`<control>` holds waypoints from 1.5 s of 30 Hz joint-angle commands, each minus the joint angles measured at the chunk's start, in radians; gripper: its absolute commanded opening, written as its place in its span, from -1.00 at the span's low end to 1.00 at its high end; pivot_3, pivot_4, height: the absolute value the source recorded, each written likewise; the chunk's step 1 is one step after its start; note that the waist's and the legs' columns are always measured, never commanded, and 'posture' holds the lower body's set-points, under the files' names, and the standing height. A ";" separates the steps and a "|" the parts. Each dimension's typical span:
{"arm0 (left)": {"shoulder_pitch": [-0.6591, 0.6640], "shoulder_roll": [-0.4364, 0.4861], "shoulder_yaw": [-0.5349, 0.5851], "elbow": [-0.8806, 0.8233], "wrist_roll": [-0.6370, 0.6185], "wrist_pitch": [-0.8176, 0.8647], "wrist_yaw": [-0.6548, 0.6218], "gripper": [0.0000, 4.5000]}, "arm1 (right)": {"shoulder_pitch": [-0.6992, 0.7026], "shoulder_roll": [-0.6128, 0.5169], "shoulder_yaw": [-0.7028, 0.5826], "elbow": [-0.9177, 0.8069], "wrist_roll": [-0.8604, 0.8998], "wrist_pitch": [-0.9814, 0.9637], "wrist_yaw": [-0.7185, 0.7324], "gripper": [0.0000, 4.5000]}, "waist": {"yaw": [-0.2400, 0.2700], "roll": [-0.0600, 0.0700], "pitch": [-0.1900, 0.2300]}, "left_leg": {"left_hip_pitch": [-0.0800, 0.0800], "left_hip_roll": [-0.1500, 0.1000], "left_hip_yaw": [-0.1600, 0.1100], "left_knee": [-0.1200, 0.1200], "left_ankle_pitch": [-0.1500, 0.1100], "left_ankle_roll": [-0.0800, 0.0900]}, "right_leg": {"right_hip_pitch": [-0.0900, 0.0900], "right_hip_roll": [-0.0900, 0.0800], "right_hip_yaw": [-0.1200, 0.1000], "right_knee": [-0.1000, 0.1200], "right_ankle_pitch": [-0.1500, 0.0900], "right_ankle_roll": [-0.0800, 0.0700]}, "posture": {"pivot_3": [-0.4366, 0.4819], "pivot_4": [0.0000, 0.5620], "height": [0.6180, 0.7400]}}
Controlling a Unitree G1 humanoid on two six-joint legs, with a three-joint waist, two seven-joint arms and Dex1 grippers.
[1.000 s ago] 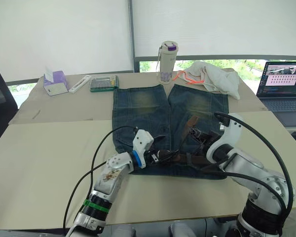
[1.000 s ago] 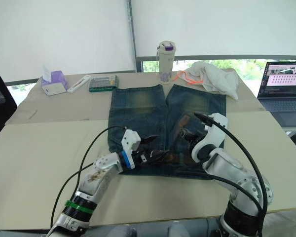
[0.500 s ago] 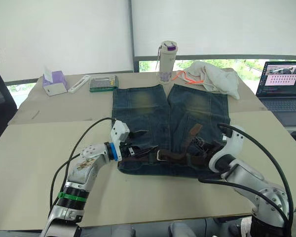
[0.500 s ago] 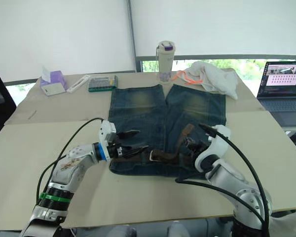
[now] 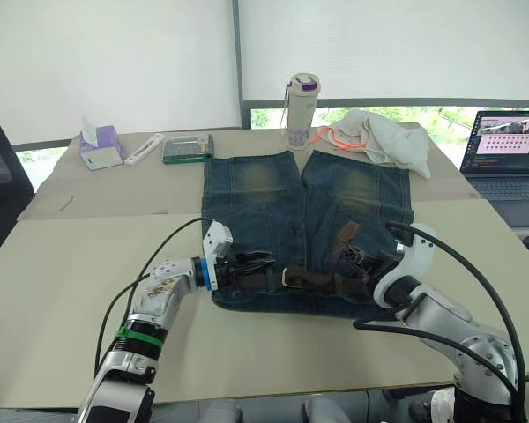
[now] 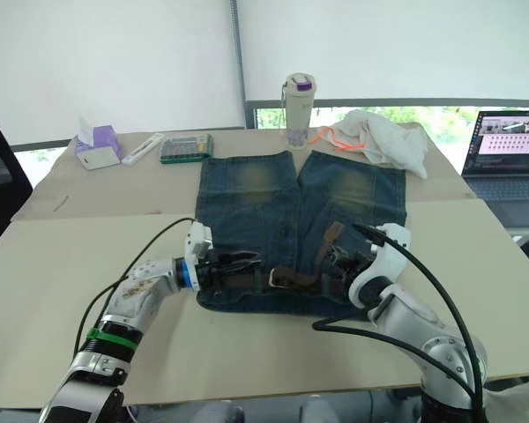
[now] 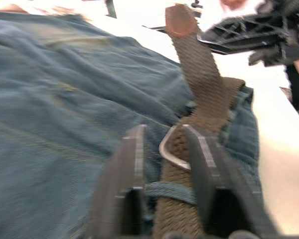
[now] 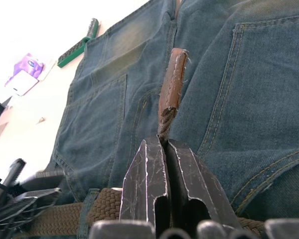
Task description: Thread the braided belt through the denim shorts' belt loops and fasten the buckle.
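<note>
Shorts: you have the dark blue denim shorts (image 5: 305, 231) flat on the beige table (image 5: 79, 264), waistband nearest you.
Belt: the brown braided belt (image 5: 322, 282) lies along that waistband, its tip end raised.
Buckle: your silver metal buckle (image 7: 170, 149) sits between the left fingers.
Left gripper (image 5: 256, 264): jaws spread, straddling belt and a denim belt loop (image 7: 170, 191).
Right gripper (image 8: 163, 149): jaws pressed together, pinching the belt's leather-tipped end.

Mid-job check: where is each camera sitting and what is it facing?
Head eyes: above, looking forward and down at the denim shorts on the table; both arms show.
Left wrist: looks along its fingers, astride the buckle, over the braided belt.
Right wrist: looks along its fingers, shut on the belt's tip, across the shorts.
Shared: belt and shorts in all.
</note>
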 commanded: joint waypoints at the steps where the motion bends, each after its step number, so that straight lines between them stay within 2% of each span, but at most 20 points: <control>1: -0.049 -0.024 -0.001 0.047 0.009 -0.053 -0.038 -0.99 | 0.004 -0.016 0.007 -0.018 0.007 -0.022 0.016 -1.00 | 0.001 0.000 0.000 | 0.000 0.000 0.000 0.000 0.000 0.000 | 0.000 0.000 0.000 0.000 0.000 0.000 | -0.05 -0.47 1.00; 9: -0.087 -0.052 -0.037 0.152 0.070 -0.126 -0.101 -0.99 | 0.014 -0.027 0.017 -0.021 0.007 -0.035 0.012 -1.00 | 0.001 0.000 0.000 | 0.000 0.000 0.000 0.000 0.000 0.000 | 0.000 0.000 0.000 0.000 0.000 0.000 | -0.05 -0.47 1.00; 20: -0.131 -0.103 -0.076 0.278 0.174 -0.234 -0.098 -0.99 | 0.021 -0.043 0.022 -0.019 0.013 -0.034 0.006 -1.00 | 0.004 0.000 0.000 | 0.000 -0.001 0.000 0.001 0.000 0.000 | 0.001 -0.001 0.000 0.000 0.000 0.000 | -0.05 -0.47 1.00; 24: -0.139 -0.118 -0.040 0.280 0.146 -0.215 -0.084 -0.99 | 0.024 -0.047 0.022 -0.019 0.011 -0.036 0.009 -1.00 | 0.005 0.000 0.000 | 0.000 -0.001 0.000 0.001 0.000 0.000 | 0.002 -0.001 -0.001 0.000 0.000 0.000 | -0.05 -0.47 1.00; 29: -0.134 -0.113 0.012 0.225 0.088 -0.141 -0.096 -0.99 | 0.024 -0.050 0.022 -0.017 0.009 -0.036 0.012 -1.00 | 0.004 0.000 0.000 | 0.000 -0.001 0.000 0.001 0.000 0.001 | 0.002 -0.001 -0.001 0.000 0.000 0.000 | -0.05 -0.47 1.00; 37: -0.088 -0.045 0.038 -0.025 -0.013 0.061 -0.115 -0.99 | 0.026 -0.058 0.022 -0.017 0.007 -0.037 0.018 -1.00 | 0.000 0.000 0.000 | 0.000 0.000 -0.001 0.001 0.000 0.001 | 0.001 0.000 0.000 0.001 0.000 0.000 | -0.05 -0.47 1.00; 41: -0.091 -0.024 0.027 -0.085 -0.005 0.088 -0.099 -0.99 | 0.028 -0.062 0.020 -0.015 0.006 -0.038 0.022 -1.00 | 0.001 0.000 0.000 | 0.000 0.000 -0.001 0.001 0.000 0.001 | 0.001 0.000 0.000 0.001 0.000 0.000 | -0.05 -0.47 1.00; 45: -0.109 -0.034 -0.030 -0.037 0.072 0.020 -0.087 -0.99 | 0.026 -0.056 0.030 -0.011 -0.003 -0.039 0.026 -1.00 | 0.001 0.000 0.000 | 0.000 0.000 0.000 0.001 0.000 0.001 | 0.001 0.000 0.000 0.001 0.000 0.000 | -0.05 -0.47 1.00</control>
